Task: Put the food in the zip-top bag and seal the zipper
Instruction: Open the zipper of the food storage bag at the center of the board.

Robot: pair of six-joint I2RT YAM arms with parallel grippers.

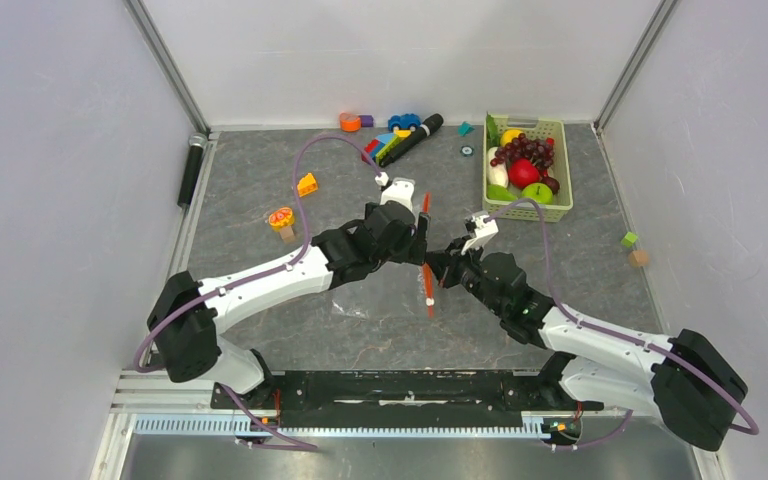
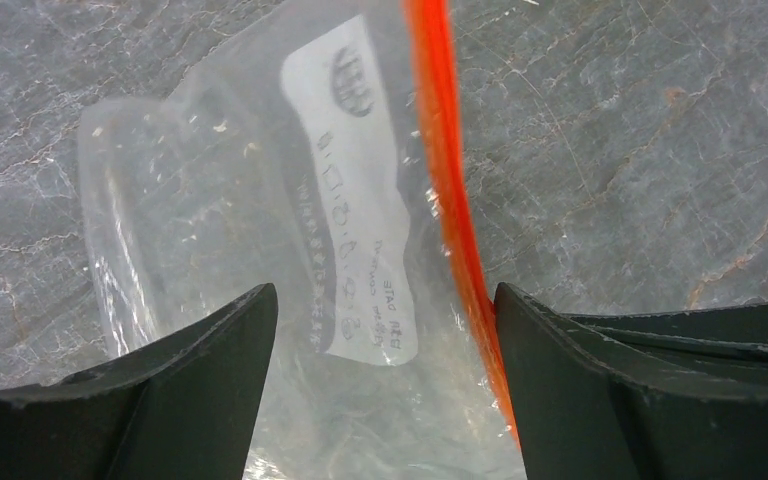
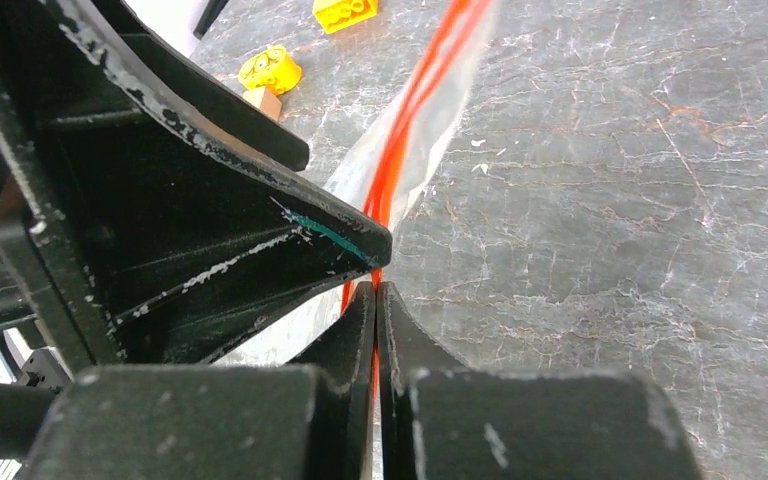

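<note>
Left claw spread | right claw clamped on zipper | 1 zip-top bag

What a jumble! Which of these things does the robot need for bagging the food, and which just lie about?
Needed: zip-top bag, zipper, grape bunch, red apple, green fruit, white radish.
Lying about: building blocks, black microphone, round yellow toy brick, yellow block, green cube.

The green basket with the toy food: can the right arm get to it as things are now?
Probably not at once. The right gripper is shut on the zipper, so it must let go first. After that, likely yes: the basket lies on its own side, with no object between.
</note>
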